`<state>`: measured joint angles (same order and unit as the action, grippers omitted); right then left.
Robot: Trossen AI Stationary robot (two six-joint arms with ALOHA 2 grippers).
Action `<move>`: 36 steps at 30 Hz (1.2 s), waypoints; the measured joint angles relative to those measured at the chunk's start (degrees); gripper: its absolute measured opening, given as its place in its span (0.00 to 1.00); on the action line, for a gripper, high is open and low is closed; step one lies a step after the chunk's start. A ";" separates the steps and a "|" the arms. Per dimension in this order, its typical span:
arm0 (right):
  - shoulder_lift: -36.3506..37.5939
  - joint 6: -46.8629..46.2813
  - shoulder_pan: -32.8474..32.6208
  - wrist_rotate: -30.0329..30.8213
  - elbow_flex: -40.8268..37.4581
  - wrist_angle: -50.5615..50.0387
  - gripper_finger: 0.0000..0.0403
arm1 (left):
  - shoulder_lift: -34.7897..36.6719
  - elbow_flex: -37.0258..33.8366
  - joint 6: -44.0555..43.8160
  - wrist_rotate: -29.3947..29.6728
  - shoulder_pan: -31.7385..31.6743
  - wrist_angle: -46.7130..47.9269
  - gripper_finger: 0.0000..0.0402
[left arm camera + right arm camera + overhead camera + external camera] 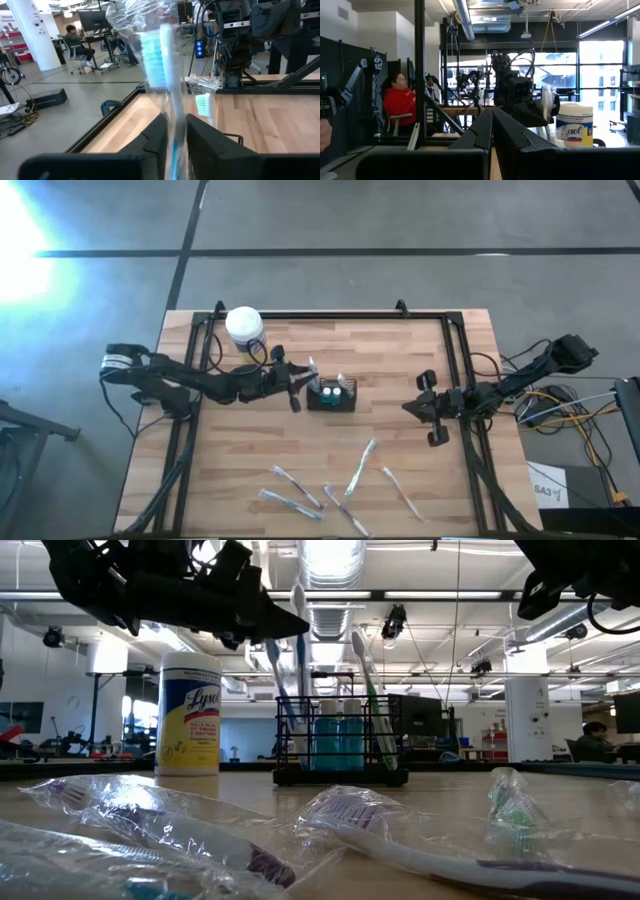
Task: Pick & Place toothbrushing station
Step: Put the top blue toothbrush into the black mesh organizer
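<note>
The toothbrushing station (pixel 332 397) is a small black wire holder near the table's middle. In the low view (pixel 340 775) it holds two blue bottles and upright toothbrushes. My left gripper (pixel 300 385) reaches in from the left, just left of the holder, and is opening around a plastic-wrapped toothbrush (pixel 160 55) with a blue-and-white handle. A green-bristled brush (pixel 202 104) stands in the holder beyond it. My right gripper (pixel 408 408) hangs shut and empty at the table's right, right of the holder. My left gripper is letting go of the wrapped toothbrush's handle (pixel 176 112), below the bristle head, between its two fingers (pixel 155 135). The fingers come level from the table's left and lie across the handle. The brush stands upright, head up (pixel 297 598). Its blue handle (pixel 300 690) reaches down into the holder.
A yellow wipes jar (pixel 244 325) with a white lid stands at the far left, behind my left arm. Several wrapped toothbrushes (pixel 320 490) lie along the near edge. Black frame rails (pixel 455 360) run along the table's sides. A seated person (pixel 75 40) shows in the room beyond.
</note>
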<state>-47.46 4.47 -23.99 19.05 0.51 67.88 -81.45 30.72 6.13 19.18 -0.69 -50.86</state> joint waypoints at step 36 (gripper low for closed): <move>0.02 -0.78 0.00 0.00 0.02 0.02 0.02 | 8.73 -0.13 -1.84 -0.06 0.02 7.48 0.57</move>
<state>-47.44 3.69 -23.99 19.05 0.54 67.90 -72.72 30.59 4.29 19.12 -0.67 -43.38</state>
